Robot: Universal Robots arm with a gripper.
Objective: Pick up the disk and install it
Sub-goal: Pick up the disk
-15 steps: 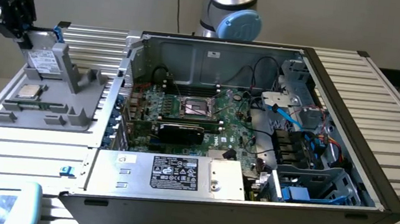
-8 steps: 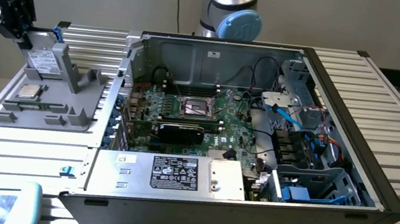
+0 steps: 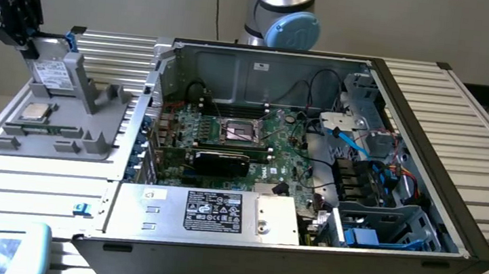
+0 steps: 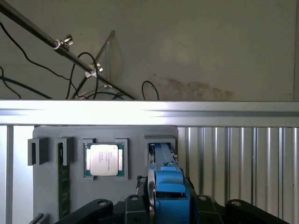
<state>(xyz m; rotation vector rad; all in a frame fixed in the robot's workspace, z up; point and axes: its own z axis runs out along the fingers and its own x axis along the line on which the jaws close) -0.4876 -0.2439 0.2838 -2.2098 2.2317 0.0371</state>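
Observation:
The disk (image 3: 51, 76), silver-grey with a white label and a blue carrier, stands on edge in a slot of the grey fixture (image 3: 90, 136) at the exterior view's left. My gripper (image 3: 31, 46) reaches down onto its upper end. In the wrist view the disk's blue carrier (image 4: 166, 186) runs edge-on between my black fingers (image 4: 133, 203), which sit against both of its sides. The gripper (image 4: 166, 207) is shut on the disk, whose lower part sits in the fixture (image 4: 46, 186).
A square CPU chip (image 3: 33, 113) (image 4: 103, 159) lies in a fixture pocket beside the disk. The open computer case (image 3: 424, 156) holds the motherboard (image 3: 244, 140), power supply (image 3: 218, 213) and blue drive bays (image 3: 381, 226). The ribbed metal table (image 3: 30, 183) extends around them.

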